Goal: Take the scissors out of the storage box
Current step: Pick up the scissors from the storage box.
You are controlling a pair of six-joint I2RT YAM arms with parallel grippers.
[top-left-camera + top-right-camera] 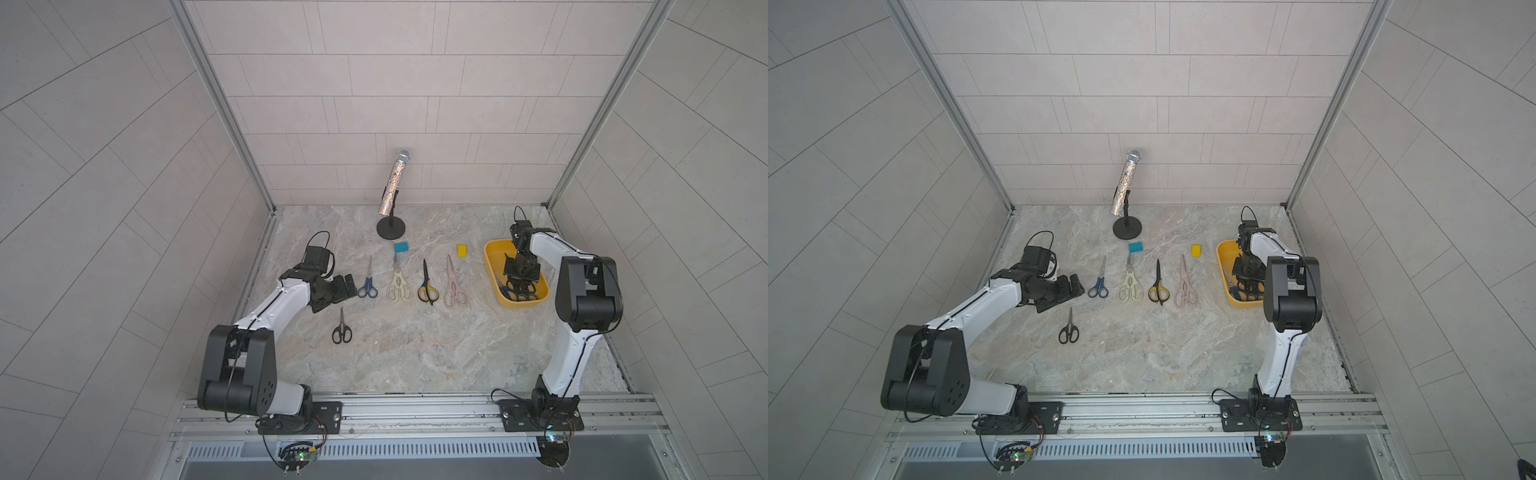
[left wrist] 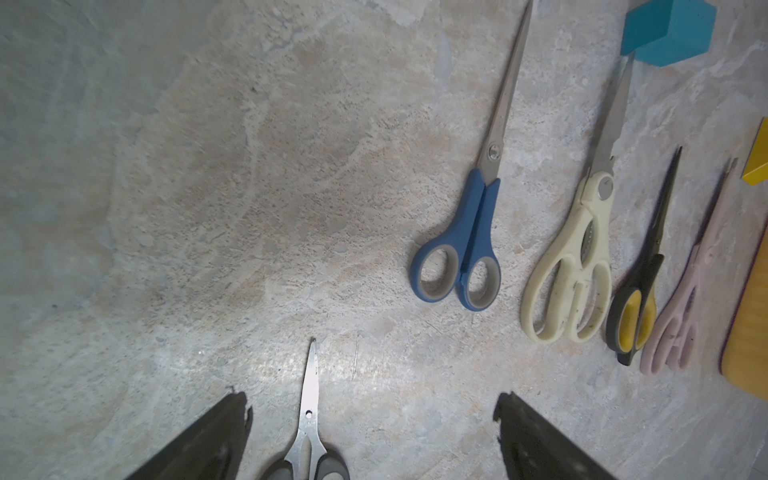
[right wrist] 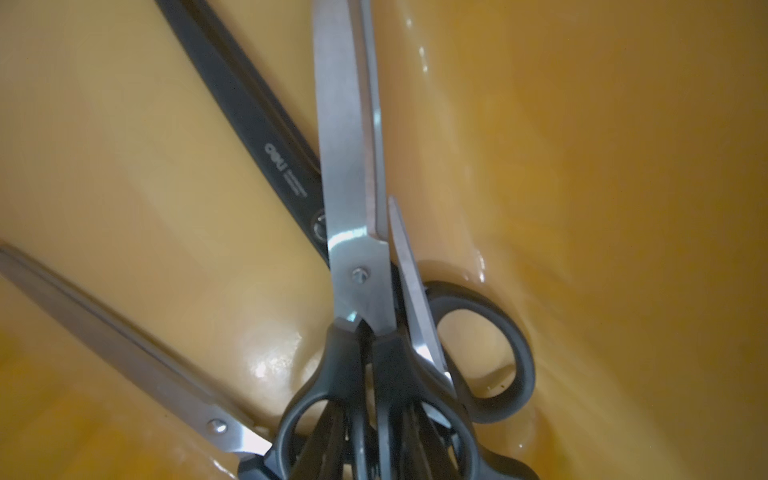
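- Marble tabletop (image 1: 415,353): work surface. The layout area is on the left and centre, the source on the right.
- Right arm: reaches over the far right and bends down into the storage box (image 1: 494,255). The right gripper (image 1: 517,289) sits low over the bunched handles at the box's near end, probably going for a handle loop. I cannot tell whether its jaws are pinching anything; the wrist view shows only blades and handles.
- Left arm: parked at the left, clear of the row. The left gripper (image 2: 372,407) is spread wide and empty, above the small black pair (image 1: 341,330).
- Storage box: a yellow tub at the right. About four pairs lie in it with their blades crossing, a silver-bladed black-handled pair (image 3: 357,208) on top. The tangle could drag neighbours along on a lift.
- Glitter microphone (image 1: 395,183): on a stand at far centre, not involved.
- Scissors already out lie in a tidy row with blades pointing far: blue (image 1: 367,286), cream (image 1: 398,286), black-yellow (image 1: 427,286) and pale pink (image 1: 454,286). The small black pair starts a nearer row, so the task looks just over half done.
- Teal block (image 1: 401,247) and yellow block (image 1: 461,249): just beyond the row.
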